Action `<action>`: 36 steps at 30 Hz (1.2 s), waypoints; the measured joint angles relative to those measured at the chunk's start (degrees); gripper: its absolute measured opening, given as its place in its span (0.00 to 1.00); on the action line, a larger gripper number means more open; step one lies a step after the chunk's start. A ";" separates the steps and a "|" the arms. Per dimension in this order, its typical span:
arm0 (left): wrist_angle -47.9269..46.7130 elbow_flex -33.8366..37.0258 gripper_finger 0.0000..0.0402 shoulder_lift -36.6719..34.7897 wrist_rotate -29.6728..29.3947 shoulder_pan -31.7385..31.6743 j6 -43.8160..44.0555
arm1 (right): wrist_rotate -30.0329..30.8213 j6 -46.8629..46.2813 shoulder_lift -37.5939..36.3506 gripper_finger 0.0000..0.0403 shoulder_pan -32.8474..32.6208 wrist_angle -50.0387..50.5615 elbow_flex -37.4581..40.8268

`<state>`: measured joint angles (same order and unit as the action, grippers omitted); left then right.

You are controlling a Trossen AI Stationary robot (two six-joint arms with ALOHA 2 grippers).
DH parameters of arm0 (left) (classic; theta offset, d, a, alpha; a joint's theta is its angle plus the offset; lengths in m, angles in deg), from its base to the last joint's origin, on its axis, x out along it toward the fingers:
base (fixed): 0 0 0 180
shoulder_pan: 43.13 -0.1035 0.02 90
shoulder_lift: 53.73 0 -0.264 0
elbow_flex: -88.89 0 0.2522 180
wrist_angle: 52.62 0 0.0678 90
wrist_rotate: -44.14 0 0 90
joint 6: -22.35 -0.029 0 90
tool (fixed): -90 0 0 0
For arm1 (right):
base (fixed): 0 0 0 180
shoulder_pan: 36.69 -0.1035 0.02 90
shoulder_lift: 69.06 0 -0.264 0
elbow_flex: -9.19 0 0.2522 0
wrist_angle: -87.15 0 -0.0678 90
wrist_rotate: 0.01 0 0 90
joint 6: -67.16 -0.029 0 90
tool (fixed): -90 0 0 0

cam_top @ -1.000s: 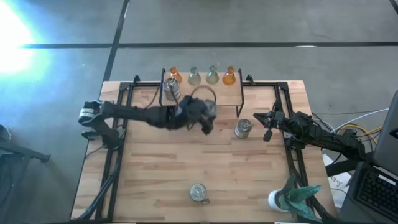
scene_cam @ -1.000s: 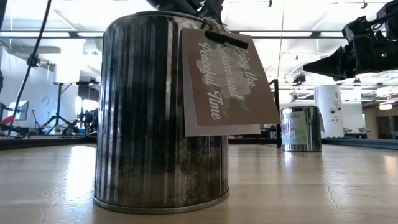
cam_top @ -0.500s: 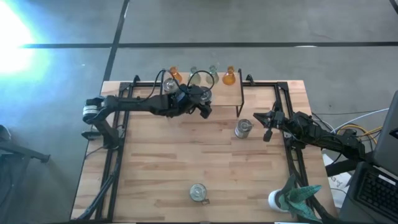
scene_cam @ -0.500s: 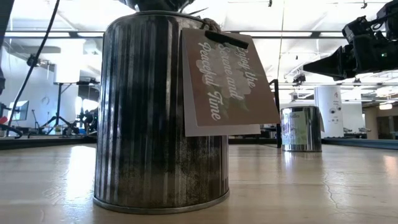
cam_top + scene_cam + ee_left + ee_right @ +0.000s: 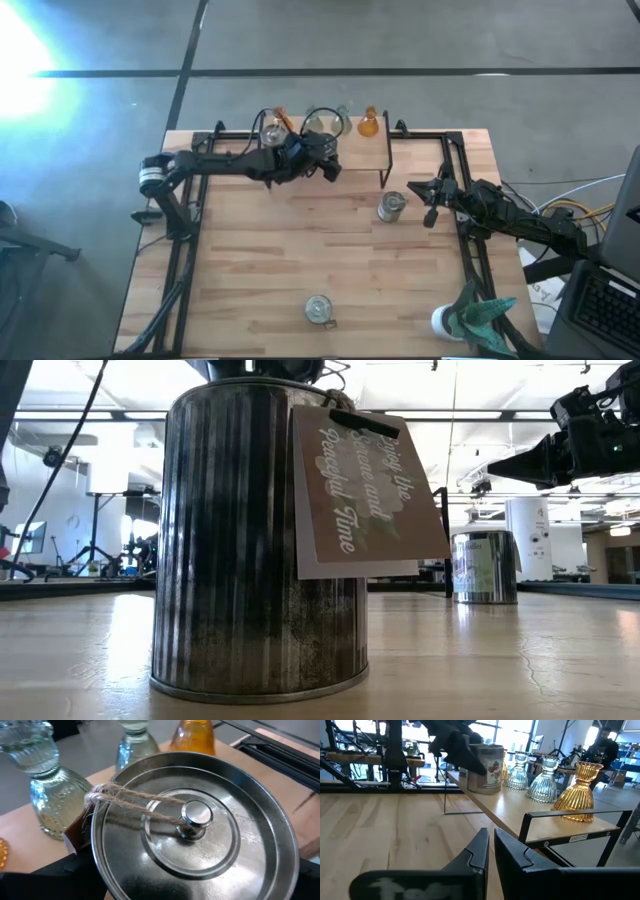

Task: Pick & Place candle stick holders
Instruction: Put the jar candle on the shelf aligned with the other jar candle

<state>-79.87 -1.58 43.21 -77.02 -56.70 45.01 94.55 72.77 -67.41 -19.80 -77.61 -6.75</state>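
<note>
Your wooden table point(image 5: 300, 270) carried a raised shelf point(image 5: 350, 155) along its far edge. Your left gripper point(image 5: 312, 160) reached over that shelf, pinching a silvery lidded tin point(image 5: 195, 835) that sat on the shelf beside two pale green glass holders point(image 5: 530, 775) and an amber holder point(image 5: 580, 785). Your right gripper point(image 5: 490, 850) waited low at the table's right side, fingers pressed together. Another tin point(image 5: 391, 207) stood in front of the shelf, and a tagged tin point(image 5: 255, 540) stood near the front edge.
</note>
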 joint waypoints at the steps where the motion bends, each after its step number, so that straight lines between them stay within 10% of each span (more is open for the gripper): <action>1: 0.01 0.00 0.92 0.00 0.01 -0.31 0.16 | 0.00 0.00 0.00 0.06 0.00 0.00 0.00; 36: 3.53 -1.52 0.99 0.02 -0.09 -1.46 -7.27 | 0.00 -0.02 0.00 0.06 0.00 0.00 0.00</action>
<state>-76.34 -3.10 43.23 -77.12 -58.16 37.73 94.55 72.75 -67.41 -19.80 -77.61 -6.75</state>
